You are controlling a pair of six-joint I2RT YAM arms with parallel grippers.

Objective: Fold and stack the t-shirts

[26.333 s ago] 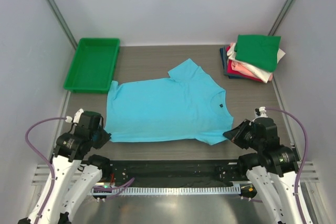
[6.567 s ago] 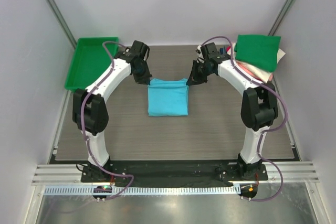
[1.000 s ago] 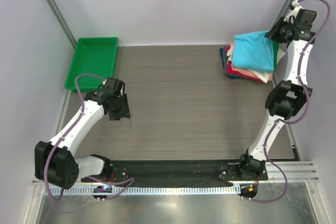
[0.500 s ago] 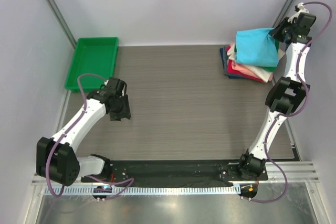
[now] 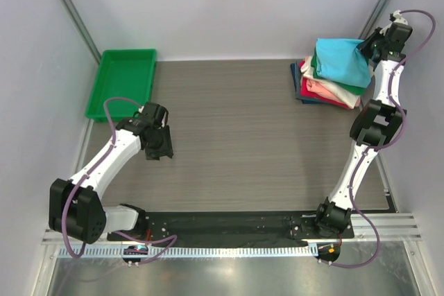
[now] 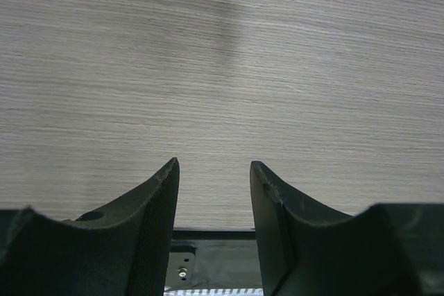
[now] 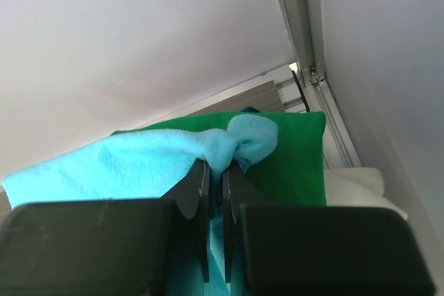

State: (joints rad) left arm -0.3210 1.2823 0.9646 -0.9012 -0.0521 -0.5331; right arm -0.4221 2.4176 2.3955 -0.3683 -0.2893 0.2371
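The folded turquoise t-shirt [image 5: 341, 60] lies on top of the stack of folded t-shirts [image 5: 326, 90] at the back right. The green shirt [image 5: 320, 72] is under it, with cream, pink, red and navy ones below. My right gripper [image 5: 363, 48] is shut on the turquoise shirt's far right edge; in the right wrist view the cloth [image 7: 239, 142] bunches between the fingers over the green shirt [image 7: 291, 150]. My left gripper [image 5: 159, 152] is open and empty over bare table at the left [image 6: 212, 171].
A rigid green plastic tray [image 5: 123, 82] stands at the back left. White walls and metal posts close in the table, and the right post [image 7: 298, 25] is very near my right gripper. The black base rail [image 6: 208, 261] lies at the near edge.
My right gripper has carried the turquoise shirt further right and back and laid it onto the green shirt on the stack. My left arm has let go of the shirt.
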